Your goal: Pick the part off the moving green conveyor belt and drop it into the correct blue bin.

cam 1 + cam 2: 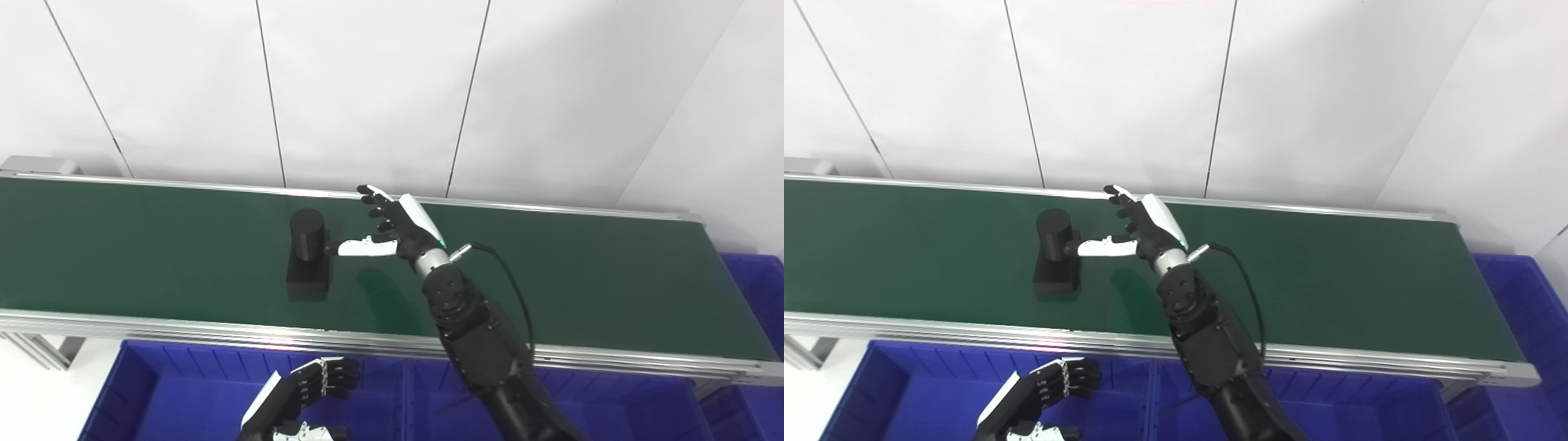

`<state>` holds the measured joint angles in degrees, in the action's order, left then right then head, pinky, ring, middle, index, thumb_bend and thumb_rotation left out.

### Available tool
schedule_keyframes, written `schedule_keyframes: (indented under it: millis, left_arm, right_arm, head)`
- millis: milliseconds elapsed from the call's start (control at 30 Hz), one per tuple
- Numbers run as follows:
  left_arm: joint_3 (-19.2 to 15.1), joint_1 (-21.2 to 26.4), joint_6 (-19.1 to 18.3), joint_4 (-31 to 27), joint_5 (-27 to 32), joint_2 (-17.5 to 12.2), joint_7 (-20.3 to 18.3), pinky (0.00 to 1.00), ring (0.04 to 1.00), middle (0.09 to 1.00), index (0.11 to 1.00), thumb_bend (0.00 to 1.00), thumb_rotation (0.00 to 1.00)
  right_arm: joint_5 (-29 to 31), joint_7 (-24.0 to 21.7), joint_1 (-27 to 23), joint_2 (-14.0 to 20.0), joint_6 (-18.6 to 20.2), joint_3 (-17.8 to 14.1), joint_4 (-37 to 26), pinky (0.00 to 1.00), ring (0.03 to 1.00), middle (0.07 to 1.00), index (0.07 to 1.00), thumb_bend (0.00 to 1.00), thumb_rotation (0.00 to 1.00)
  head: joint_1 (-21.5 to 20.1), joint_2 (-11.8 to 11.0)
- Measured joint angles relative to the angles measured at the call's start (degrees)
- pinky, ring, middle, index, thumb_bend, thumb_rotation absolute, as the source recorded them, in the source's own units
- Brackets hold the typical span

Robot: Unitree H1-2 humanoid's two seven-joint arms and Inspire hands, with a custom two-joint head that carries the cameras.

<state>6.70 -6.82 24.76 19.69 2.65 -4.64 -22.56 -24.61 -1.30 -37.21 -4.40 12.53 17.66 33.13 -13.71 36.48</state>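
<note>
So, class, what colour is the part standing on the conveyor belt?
Black, the whole part, cylinder and base alike; it shows best in the left eye view.

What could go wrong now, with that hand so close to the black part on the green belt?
The right hand is open, with only its thumb near the black part, a cylinder on a block. A push rather than a grip might tip it over. The green conveyor belt may also carry it off before the fingers close. The left hand waits over the blue bin, too far away to help.

An industrial sorting station: green conveyor belt (551, 282), blue bins (184, 392), white panelled wall (367, 92).
</note>
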Motion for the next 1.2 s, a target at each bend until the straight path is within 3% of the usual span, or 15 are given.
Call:
schedule_keyframes:
  millis: [367, 600, 933, 1200]
  left_arm:
    - [0.87, -0.32, 0.00, -0.39, -1.76, 0.70, 0.15, 0.66, 0.692, 0.706, 0.723, 0.85, 0.35]
    - [2.42, -1.22, 0.00, -1.45, -3.01, 0.59, 2.16, 0.66, 0.688, 0.707, 0.722, 0.87, 0.38]
    - [5.39, -1.98, 0.09, -3.45, -4.42, -0.76, 4.67, 0.66, 0.681, 0.703, 0.718, 0.86, 0.39]
    - [7.35, -2.71, 0.10, -5.59, -4.69, -1.79, 6.09, 0.65, 0.676, 0.696, 0.715, 0.87, 0.40]
  right_arm:
    - [0.65, 2.82, -4.20, -0.75, -4.08, 0.45, 10.11, 0.75, 0.871, 0.923, 0.934, 0.98, 0.39]
    - [0.47, 5.60, -6.67, -1.20, -6.72, 0.87, 17.72, 0.75, 0.868, 0.931, 0.935, 0.98, 0.36]
    - [0.33, 11.07, -9.72, -3.53, -15.09, 1.65, 29.12, 0.71, 0.833, 0.902, 0.910, 0.95, 0.37]
    - [0.12, 15.78, -11.38, -5.61, -19.14, 2.53, 35.35, 0.70, 0.791, 0.835, 0.857, 0.91, 0.31]
  head:
    - [1.58, -0.53]
    - [2.11, -0.44]
    - [2.46, -0.18]
    - [2.46, 0.26]
